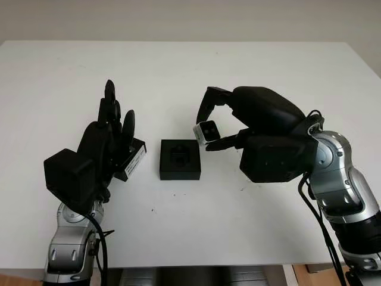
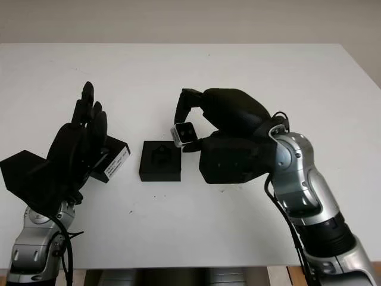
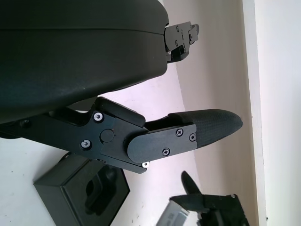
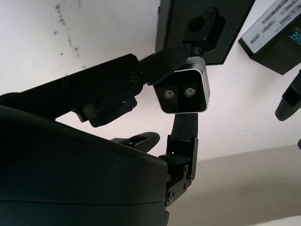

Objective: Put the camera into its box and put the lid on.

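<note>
Left eye view: on the white table [image 1: 250, 232], the open black box [image 1: 180, 159] sits between the two hands, its moulded recess uncovered. Left hand [image 1: 110, 140], holding nothing, is raised beside the lid [image 1: 136, 158], which lies just left of the box. Right hand [image 1: 229, 122] pinches the small silver camera [image 1: 208, 131] in its fingertips, just above the box's right rear corner.
</note>
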{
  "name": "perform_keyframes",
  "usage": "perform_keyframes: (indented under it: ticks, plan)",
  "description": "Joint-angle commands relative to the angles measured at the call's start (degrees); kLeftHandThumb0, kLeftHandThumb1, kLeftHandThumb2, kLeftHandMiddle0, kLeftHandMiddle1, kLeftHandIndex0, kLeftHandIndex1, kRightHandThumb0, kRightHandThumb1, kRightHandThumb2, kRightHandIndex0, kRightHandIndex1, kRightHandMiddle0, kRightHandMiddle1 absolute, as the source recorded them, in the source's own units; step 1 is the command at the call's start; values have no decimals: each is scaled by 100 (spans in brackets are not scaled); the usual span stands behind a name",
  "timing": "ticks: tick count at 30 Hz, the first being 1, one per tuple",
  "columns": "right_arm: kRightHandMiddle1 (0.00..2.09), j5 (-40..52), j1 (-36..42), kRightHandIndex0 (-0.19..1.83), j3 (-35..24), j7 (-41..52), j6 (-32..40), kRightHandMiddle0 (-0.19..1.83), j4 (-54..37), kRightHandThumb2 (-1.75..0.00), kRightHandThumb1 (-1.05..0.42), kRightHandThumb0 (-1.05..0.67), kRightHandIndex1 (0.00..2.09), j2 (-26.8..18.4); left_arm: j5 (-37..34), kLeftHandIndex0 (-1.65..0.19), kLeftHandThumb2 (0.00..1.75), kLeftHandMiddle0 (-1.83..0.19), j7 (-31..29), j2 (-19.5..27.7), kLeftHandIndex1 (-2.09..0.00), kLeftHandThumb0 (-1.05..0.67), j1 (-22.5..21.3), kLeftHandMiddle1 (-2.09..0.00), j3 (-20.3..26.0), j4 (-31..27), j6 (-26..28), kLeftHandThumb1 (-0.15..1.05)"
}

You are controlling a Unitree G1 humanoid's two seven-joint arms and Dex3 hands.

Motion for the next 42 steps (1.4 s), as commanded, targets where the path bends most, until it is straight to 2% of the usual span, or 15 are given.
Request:
perform_keyframes:
  ticks: [1,7,24,42]
  plan:
    - [151,-77,18,41,77,-30,107,28,-103,-8,-105,-40,5,112,-5,19,65,19,7,-24,0,-75,-83,0,-28,20,-33,105]
    - [157,-388,148,44,209,-376,163,33,-32,-6,-104,-43,6,352,7,19,64,19,99,-116,0,-75,-137,0,-57,60,-41,105]
    - [164,-901,438,42,367,-363,780,29,-430,-8,-105,-44,5,713,-84,19,62,19,135,-270,0,-75,-305,0,-76,437,-300,105]
    - [164,-784,454,42,550,-543,1074,26,-314,-8,-104,-42,6,1361,-72,19,62,19,206,-272,0,-76,-280,0,-25,388,-248,105]
